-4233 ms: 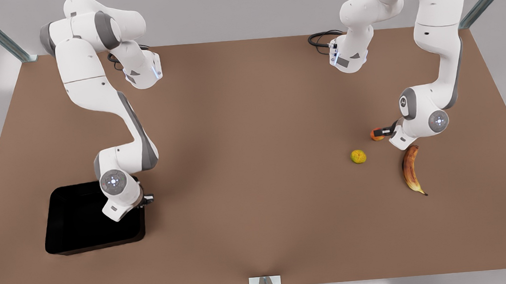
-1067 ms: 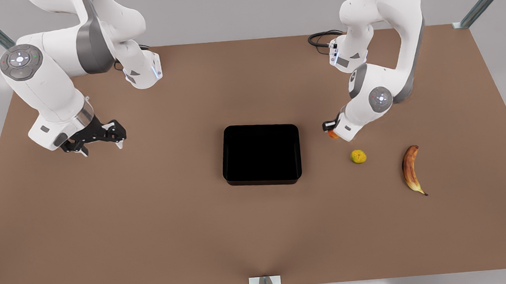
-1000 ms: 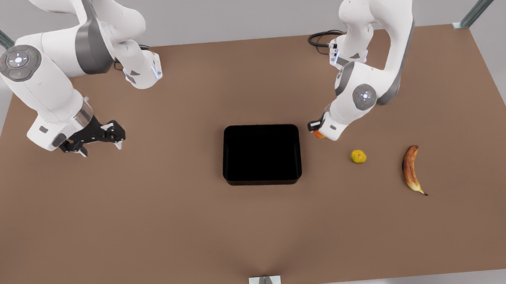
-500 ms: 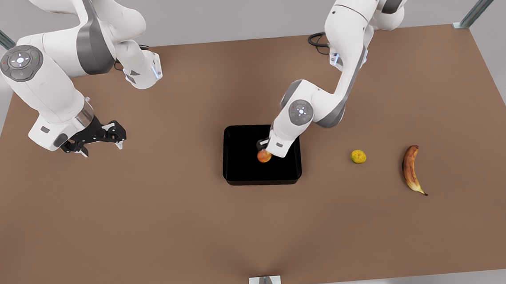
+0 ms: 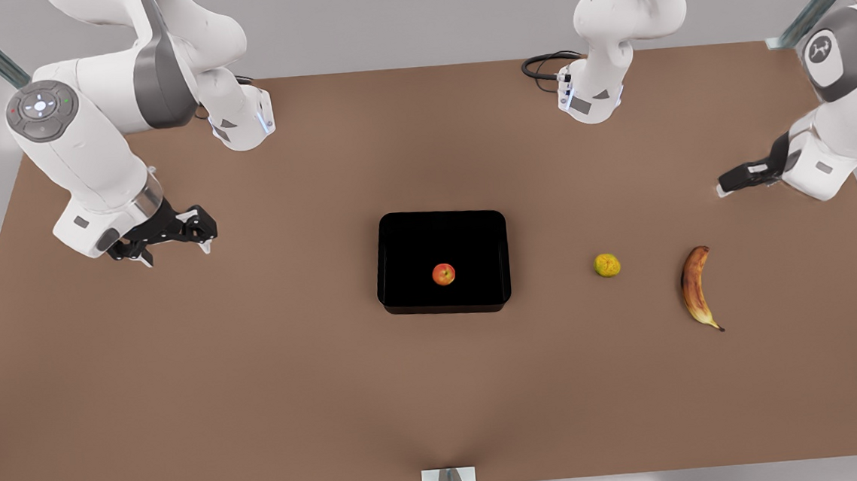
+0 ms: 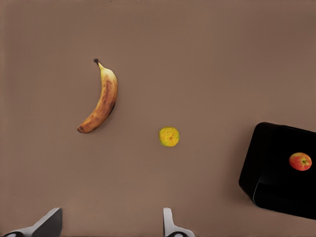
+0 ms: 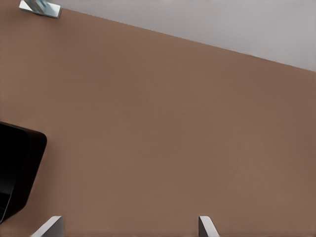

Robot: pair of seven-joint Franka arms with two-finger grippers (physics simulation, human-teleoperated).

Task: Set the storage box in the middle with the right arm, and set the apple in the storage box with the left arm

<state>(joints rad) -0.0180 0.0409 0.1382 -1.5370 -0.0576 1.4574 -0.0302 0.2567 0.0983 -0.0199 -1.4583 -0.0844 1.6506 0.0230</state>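
The black storage box [image 5: 406, 242] sits in the middle of the brown table. The red apple [image 5: 443, 274] lies inside it, free of any gripper. My left gripper [image 5: 726, 183] hangs open at the front view's right, far from the box and above the banana. The left wrist view looks down on the box [image 6: 269, 168] with the apple [image 6: 300, 161] in it, and my left gripper [image 6: 108, 229] is open and holds nothing. My right gripper [image 5: 176, 250] waits open at the front view's left. In the right wrist view my right gripper [image 7: 127, 228] is open, with a corner of the box [image 7: 17, 168] at the edge.
A yellow-green round fruit [image 5: 607, 265] and a brown-spotted banana [image 5: 696, 286] lie to the front view's right of the box. Both arm bases [image 5: 243, 121] stand at the table's far edge, with a black cable [image 5: 541, 65] by one. A metal bracket [image 5: 449, 479] marks the near edge.
The left gripper let go of the apple inside the storage box and pulled away to the front view's right, up off the table. The right arm has hardly moved.
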